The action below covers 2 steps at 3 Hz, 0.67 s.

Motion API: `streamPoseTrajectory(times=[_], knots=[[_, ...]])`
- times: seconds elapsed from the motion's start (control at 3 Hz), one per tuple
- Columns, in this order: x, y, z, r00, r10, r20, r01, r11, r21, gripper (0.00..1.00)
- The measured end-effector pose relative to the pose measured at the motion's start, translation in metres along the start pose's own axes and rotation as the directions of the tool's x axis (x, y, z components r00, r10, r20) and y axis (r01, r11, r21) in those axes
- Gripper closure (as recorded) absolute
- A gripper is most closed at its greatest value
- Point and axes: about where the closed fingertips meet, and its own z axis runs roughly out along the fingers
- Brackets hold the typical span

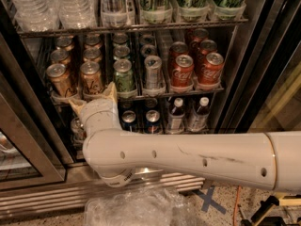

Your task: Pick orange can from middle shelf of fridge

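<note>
My gripper (94, 99) sits at the front edge of the middle shelf (155, 94) of the fridge (256, 55), low in front of the orange can (91, 77). Only my two pale fingertips (111, 90) show. They are spread apart and hold nothing, and my wrist hides the rest of the jaws. The can's lower edge is covered by my gripper, and whether I touch it I cannot tell. Another copper can (59, 78) stands to its left, a green can (123, 75) to its right. My arm (188, 157) blocks much of the lower rack.
</note>
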Motion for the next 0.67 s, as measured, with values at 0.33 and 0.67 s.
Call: streamPoseTrajectory(times=[0.33, 0.67], knots=[[-0.0093, 0.0052, 0.0145, 0.998, 0.019, 0.059, -0.019, 0.9997, 0.014, 0.21], [-0.0102, 0.0025, 0.0169, 0.998, 0.023, 0.063, -0.025, 0.9994, 0.023, 0.23]])
